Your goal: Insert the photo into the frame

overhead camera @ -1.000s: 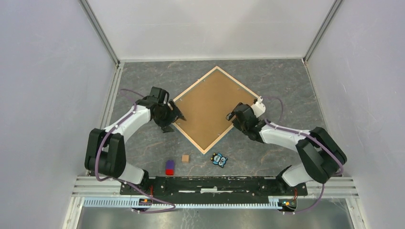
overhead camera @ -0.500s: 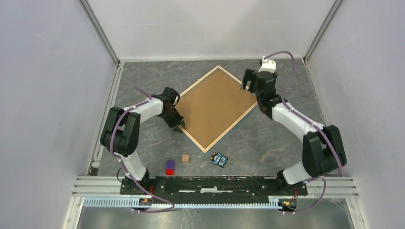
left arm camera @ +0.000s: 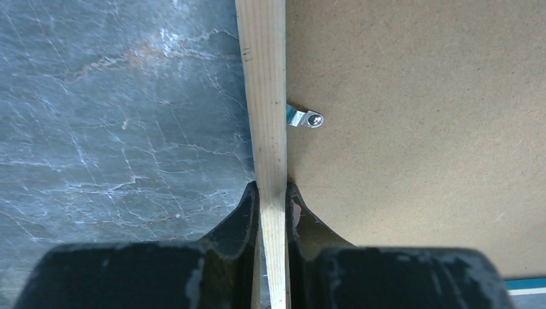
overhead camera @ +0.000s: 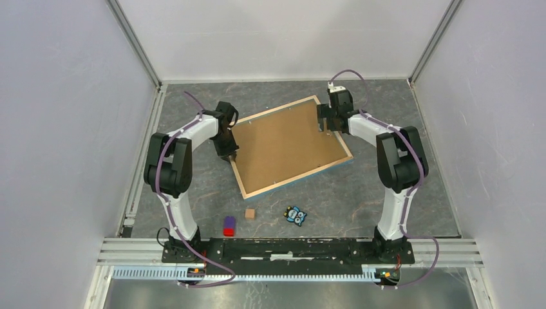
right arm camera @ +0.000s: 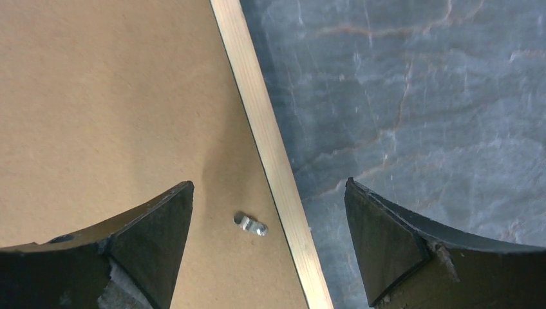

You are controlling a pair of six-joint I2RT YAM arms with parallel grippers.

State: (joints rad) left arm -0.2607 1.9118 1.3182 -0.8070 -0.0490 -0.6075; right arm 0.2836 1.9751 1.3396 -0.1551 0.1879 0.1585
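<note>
The frame (overhead camera: 299, 177) lies face down on the grey table, its light wood back rim up and a brown backing board (overhead camera: 290, 145) inside it. The photo is hidden. My left gripper (overhead camera: 232, 154) is at the frame's left rim. In the left wrist view the gripper (left arm camera: 273, 190) is shut on the wood rim (left arm camera: 265, 96), one finger on the table side and one on the board (left arm camera: 418, 129) side, near a metal clip (left arm camera: 306, 118). My right gripper (overhead camera: 326, 122) hovers open over the far right rim (right arm camera: 264, 135), straddling it and a clip (right arm camera: 251, 224).
Near the front of the table lie a small wooden cube (overhead camera: 250, 213), a purple and red block (overhead camera: 228, 224) and a small owl figure (overhead camera: 295, 214). White walls close in the table on the left, back and right.
The frame has turned from a diamond pose to a smaller tilt. My left gripper closed onto its left rim. The right gripper moved up to the far right rim and stands open.
</note>
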